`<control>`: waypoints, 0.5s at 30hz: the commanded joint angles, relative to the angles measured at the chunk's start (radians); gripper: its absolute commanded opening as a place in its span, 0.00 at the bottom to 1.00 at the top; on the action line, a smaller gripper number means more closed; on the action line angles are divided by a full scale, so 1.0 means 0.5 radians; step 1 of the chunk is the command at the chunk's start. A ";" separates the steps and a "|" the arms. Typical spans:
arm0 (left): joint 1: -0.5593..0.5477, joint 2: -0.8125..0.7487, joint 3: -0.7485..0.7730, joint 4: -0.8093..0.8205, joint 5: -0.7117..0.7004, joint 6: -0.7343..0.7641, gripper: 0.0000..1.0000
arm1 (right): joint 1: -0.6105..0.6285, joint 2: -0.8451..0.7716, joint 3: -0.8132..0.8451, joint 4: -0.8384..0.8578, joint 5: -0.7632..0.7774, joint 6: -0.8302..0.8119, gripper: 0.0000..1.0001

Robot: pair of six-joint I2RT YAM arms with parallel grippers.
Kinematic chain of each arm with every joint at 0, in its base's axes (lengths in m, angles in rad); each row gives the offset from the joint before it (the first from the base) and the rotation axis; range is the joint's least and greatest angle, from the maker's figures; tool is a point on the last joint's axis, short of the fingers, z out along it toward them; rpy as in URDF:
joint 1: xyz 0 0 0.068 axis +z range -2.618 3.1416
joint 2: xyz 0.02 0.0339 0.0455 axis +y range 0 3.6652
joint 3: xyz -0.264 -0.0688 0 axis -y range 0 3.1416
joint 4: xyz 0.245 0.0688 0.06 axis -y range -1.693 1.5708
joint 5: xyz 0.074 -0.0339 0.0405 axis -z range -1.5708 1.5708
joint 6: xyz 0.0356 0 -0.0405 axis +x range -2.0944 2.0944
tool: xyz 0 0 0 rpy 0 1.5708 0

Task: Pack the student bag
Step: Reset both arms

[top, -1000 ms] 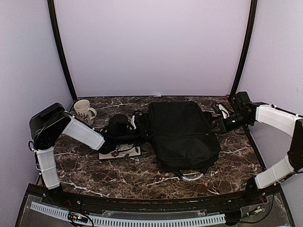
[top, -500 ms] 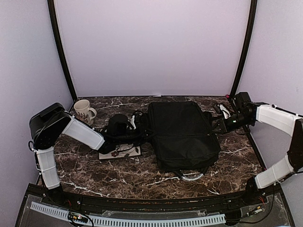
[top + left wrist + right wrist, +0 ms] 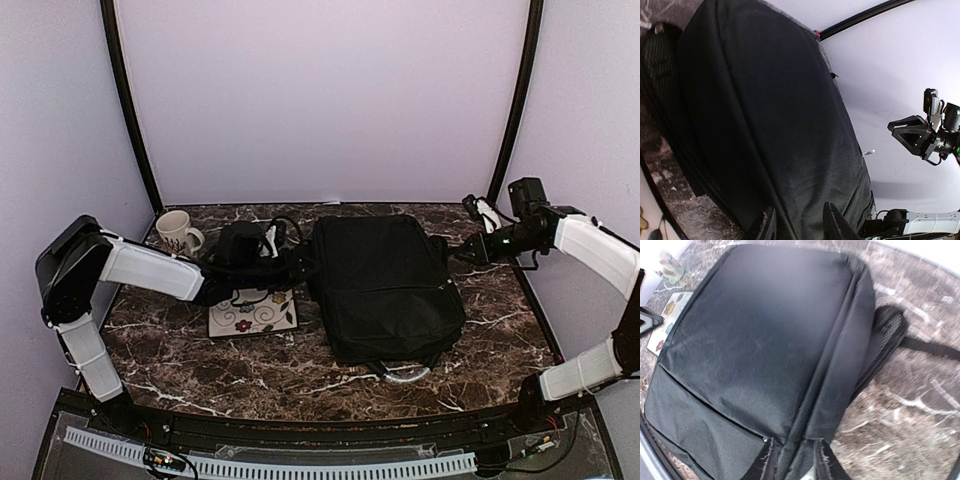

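The student bag (image 3: 385,285), a large black backpack, lies flat on the middle of the marble table, its grey-white loop handle (image 3: 402,376) at the near end. It fills the left wrist view (image 3: 770,115) and the right wrist view (image 3: 760,340). My left gripper (image 3: 297,264) is open and holds nothing, close beside the bag's left edge; bag fabric shows between its fingertips (image 3: 800,227). My right gripper (image 3: 463,252) is open and empty, raised off the bag's far right corner. It looks down on the bag's right seam (image 3: 795,465), and it shows in mid-air in the left wrist view (image 3: 912,135).
A white mug (image 3: 178,233) stands at the far left. A flowered square tile (image 3: 253,312) lies left of the bag, under my left arm. A padded shoulder strap (image 3: 885,335) sticks out from the bag's right side. Black frame posts stand at both back corners.
My left arm has drawn back and up, uncovering the flowered tile. My right arm has lifted and pulled back to the right, away from the bag. The bag has not moved.
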 commanded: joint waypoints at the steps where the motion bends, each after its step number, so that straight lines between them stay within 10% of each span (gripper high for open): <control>1: 0.038 -0.276 0.119 -0.416 -0.162 0.381 0.35 | -0.030 -0.093 0.084 0.084 0.086 -0.041 0.28; 15: 0.148 -0.699 0.502 -1.362 -0.763 1.296 0.40 | -0.070 -0.412 0.213 0.246 0.216 0.035 0.57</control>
